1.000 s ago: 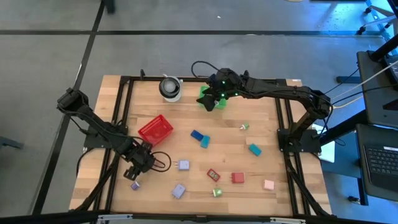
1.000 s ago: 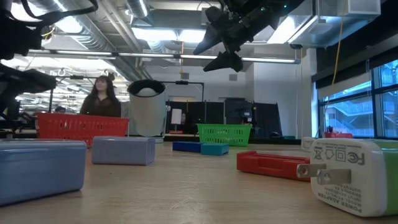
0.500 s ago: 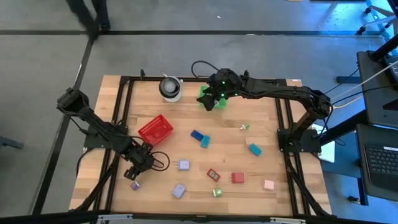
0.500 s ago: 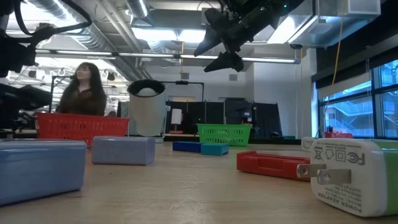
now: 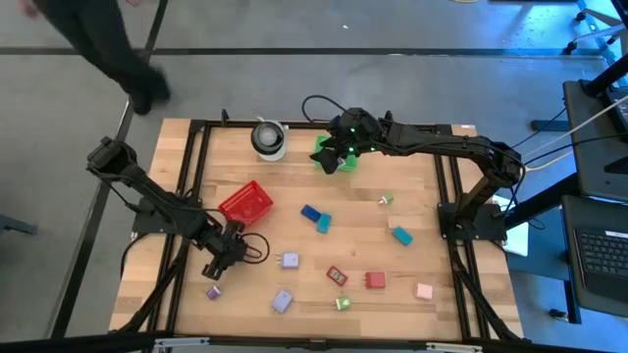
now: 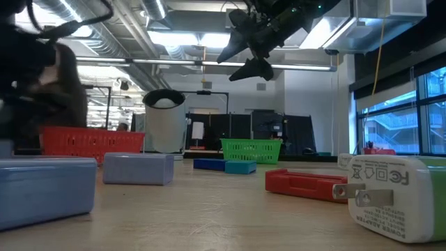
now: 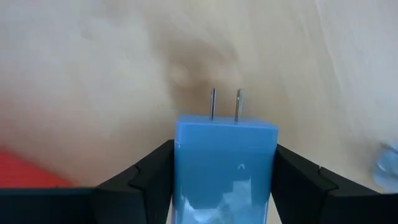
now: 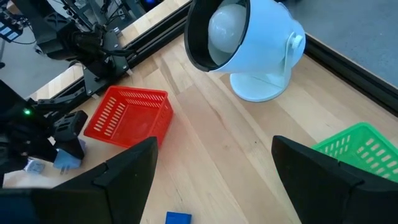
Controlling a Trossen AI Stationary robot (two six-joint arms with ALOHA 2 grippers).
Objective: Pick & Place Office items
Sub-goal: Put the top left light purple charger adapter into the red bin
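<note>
A blue plug adapter (image 7: 225, 168) with two metal prongs sits between the fingers of my left gripper (image 5: 218, 267), near the table's left edge in front of the red mesh basket (image 5: 245, 204). The gripper hides it in the high view. Other office items lie loose on the wood: a lavender piece (image 5: 213, 291), another (image 5: 282, 300), a blue one (image 5: 310, 212), teal (image 5: 401, 235), red (image 5: 375, 280), pink (image 5: 424, 290). My right gripper (image 8: 213, 146) hangs open and holds nothing, high over the green basket (image 6: 251, 150) at the far side. My left gripper has the blue plug adapter pinched between its two fingers, one on each long side (image 7: 180, 162) of the body. The fingers come steeply from above and lie along the body; the prongs (image 7: 224, 104) point away past the fingertips. Whether the plug rests on the wood, I cannot tell.
A white round lamp (image 5: 269, 139) stands at the far edge beside the green basket. Black rails (image 5: 186, 186) run along the table's left and right sides. A person (image 5: 108, 39) walks on the floor beyond the far left corner.
The person beyond the table has walked toward the left. My right arm has kept its place; my left arm has moved a little and its gripper has closed on the plug.
</note>
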